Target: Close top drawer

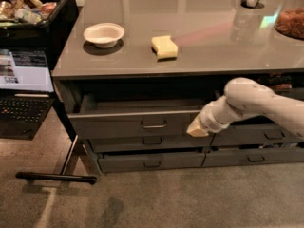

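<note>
The top drawer (128, 123) is a wide dark grey drawer under the counter's left half. It stands pulled out, and its dark inside shows behind the front panel. A small metal bail handle (154, 125) sits at the panel's centre. My gripper (196, 129) is at the end of the white arm that comes in from the right. It is against the right end of the drawer's front panel.
On the grey counter (199, 46) are a white bowl (103, 33), a yellow sponge (165, 47) and a jar of snacks (289, 22). Shorter grey drawers (151, 161) lie below and to the right. A laptop (23, 91) and a black bin of packets (28, 6) stand at left.
</note>
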{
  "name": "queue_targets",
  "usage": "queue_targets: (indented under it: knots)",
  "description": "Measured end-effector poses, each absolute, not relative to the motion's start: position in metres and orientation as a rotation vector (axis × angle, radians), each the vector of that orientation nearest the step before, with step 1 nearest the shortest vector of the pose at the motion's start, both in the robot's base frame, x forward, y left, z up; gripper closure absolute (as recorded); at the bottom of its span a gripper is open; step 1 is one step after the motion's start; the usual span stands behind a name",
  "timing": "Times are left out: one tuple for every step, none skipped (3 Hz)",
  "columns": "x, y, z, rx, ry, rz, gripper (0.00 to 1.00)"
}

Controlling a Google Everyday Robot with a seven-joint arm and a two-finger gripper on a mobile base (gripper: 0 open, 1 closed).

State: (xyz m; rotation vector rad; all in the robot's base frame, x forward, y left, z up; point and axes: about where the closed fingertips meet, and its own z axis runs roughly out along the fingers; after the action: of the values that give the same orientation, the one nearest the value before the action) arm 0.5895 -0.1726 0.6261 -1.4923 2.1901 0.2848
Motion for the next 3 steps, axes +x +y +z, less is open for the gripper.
queue_targets:
  knots:
    - [0.598,-0.160,0.601,-1.621,2.168,0.392,0.59]
    - [0.601,-0.161,0.600,-1.660,2.152,0.411,0.36]
    - [0.599,-0.169,0.612,-1.642,2.150,0.370,0.13]
